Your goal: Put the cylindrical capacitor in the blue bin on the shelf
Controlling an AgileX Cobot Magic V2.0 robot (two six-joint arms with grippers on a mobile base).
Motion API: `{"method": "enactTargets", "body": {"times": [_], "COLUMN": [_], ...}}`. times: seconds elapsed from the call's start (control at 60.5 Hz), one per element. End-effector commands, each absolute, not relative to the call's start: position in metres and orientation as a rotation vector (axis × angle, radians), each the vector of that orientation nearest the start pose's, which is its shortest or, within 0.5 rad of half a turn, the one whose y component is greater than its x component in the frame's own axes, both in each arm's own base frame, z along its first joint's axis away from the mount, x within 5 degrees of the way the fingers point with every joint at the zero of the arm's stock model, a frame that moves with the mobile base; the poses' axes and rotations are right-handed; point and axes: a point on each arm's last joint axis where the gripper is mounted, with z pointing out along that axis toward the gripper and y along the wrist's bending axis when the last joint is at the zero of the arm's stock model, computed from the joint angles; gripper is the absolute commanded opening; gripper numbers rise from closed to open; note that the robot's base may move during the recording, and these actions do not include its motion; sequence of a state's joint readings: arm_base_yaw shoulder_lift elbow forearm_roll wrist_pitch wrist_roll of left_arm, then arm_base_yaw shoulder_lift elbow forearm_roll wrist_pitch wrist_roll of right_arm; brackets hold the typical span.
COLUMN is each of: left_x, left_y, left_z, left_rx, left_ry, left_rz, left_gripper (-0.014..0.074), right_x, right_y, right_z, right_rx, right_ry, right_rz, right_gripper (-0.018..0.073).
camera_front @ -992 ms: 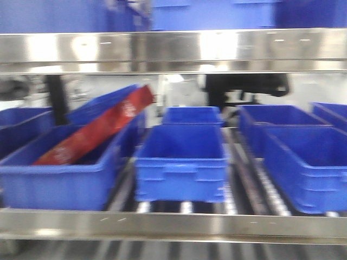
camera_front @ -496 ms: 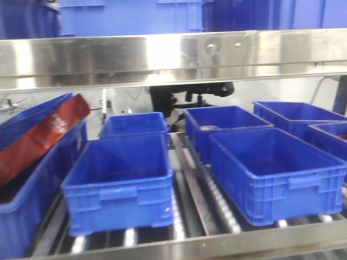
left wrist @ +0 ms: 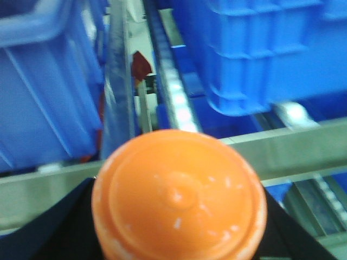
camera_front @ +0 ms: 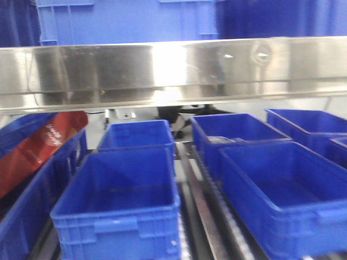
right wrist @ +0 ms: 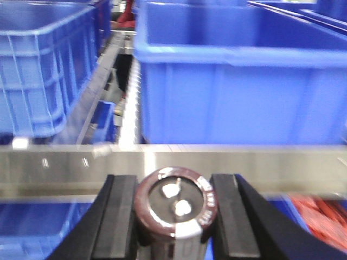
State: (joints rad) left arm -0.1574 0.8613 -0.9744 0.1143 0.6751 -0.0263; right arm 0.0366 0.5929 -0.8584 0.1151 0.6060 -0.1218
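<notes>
cylindrical capacitor [right wrist: 176, 201] is in the right gripper [right wrist: 175, 219], upright, with the silvery top and its two terminals facing the wrist cam. The black pads [right wrist: 122, 216] touch the maroon sleeve on both sides, jaws narrow

It sits on the near side of the shelf [right wrist: 162, 162] front rail, close to it and not past it. Height against the rail is hard to judge from this angle

Beyond the rail, dead ahead: blue bin [right wrist: 238, 92], near wall facing the gripper. Beyond the rail to the left: roller track [right wrist: 129, 108], then a second bin [right wrist: 43, 70]. Below the rail at the right there's a red patch [right wrist: 320, 214], too blurred to identify

left gripper [left wrist: 179, 227] is closed on an orange domed cap [left wrist: 179, 189] that fills most of its wrist view. Only dark fingers [left wrist: 49, 233] show at either edge, and the actual pad contact is hidden under the cap. It's also on the near side of the rail, with more bins and a roller lane beyond

Front cam: an upper steel rail [camera_front: 162, 70] spans the view, with an upper bin [camera_front: 124, 21] above it. Below that rail is a centre bin [camera_front: 116, 206] with another right behind it, and four more to the right. A red packet [camera_front: 38, 151] leans tilted in the leftmost bin
</notes>
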Motion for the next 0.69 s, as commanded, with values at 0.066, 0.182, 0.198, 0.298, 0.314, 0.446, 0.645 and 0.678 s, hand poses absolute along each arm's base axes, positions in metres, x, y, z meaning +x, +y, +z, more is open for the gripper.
{"method": "enactTargets", "body": {"times": [0.066,0.182,0.198,0.298,0.314,0.446,0.645,0.678], "left_x": [0.1662,0.1662,0.1662,0.1662,0.1662,0.1662,0.1662,0.1662], "left_y": [-0.0211,-0.0211,-0.0211,-0.0211,-0.0211,-0.0211,-0.0211,-0.0211], "left_z": [0.3952,0.3952,0.3952,0.3952,0.3952,0.3952,0.3952,0.3952], "left_rx": [0.182,0.182,0.182,0.182,0.182,0.182,0.182,0.182], "left_ry": [2.009,2.009,2.009,2.009,2.009,2.009,2.009,2.009], "left_rz": [0.003,0.003,0.003,0.003,0.003,0.003,0.003,0.003], "left_gripper": [-0.0111,-0.0111,-0.0111,-0.0111,-0.0111,-0.0111,-0.0111,-0.0111], "right_x": [0.1009,0.1009,0.1009,0.1009,0.1009,0.1009,0.1009,0.1009], "right_y": [0.0092,0.0092,0.0092,0.0092,0.0092,0.0092,0.0092,0.0092], "right_z": [0.4038,0.4038,0.4038,0.4038,0.4038,0.4038,0.4038,0.4038], "right_rx": [-0.108,-0.108,-0.108,-0.108,-0.108,-0.108,-0.108,-0.108], "right_ry": [1.772,1.772,1.772,1.772,1.772,1.772,1.772,1.772], "right_rz": [0.054,0.054,0.054,0.054,0.054,0.054,0.054,0.054], "right_gripper": [-0.0091,-0.0091,-0.0091,-0.0091,-0.0091,-0.0091,-0.0091,-0.0091]}}
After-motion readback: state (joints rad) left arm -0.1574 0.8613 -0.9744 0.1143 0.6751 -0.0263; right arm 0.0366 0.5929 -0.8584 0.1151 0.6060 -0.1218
